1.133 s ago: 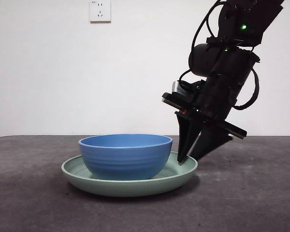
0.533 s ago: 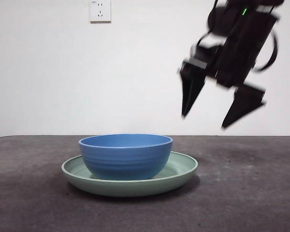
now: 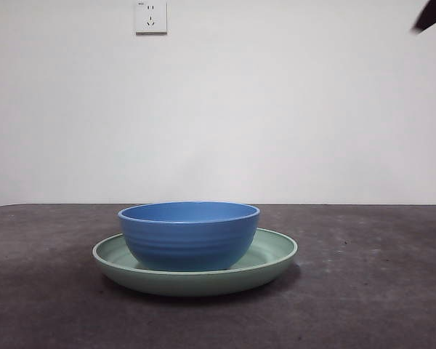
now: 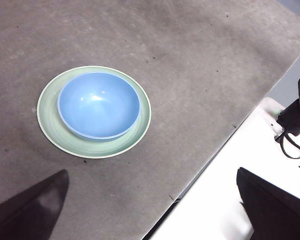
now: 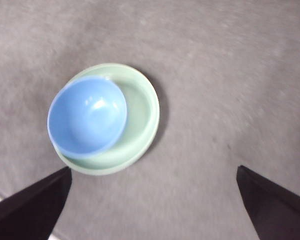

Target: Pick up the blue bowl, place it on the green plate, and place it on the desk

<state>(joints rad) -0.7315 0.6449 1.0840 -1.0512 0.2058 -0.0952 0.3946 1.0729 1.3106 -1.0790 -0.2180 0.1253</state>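
The glossy, ridged blue bowl (image 3: pixel 189 235) is sitting in the shallow mint-green plate (image 3: pixel 270 256) on the matte mottled bench (image 3: pixel 363 291), well below both grippers' released, spread jaws.

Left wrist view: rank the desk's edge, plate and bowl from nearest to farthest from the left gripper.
1. Desk's edge, below the left gripper.
2. Plate, bare rim facing the gripper.
3. Bowl, toward the plate's far side.
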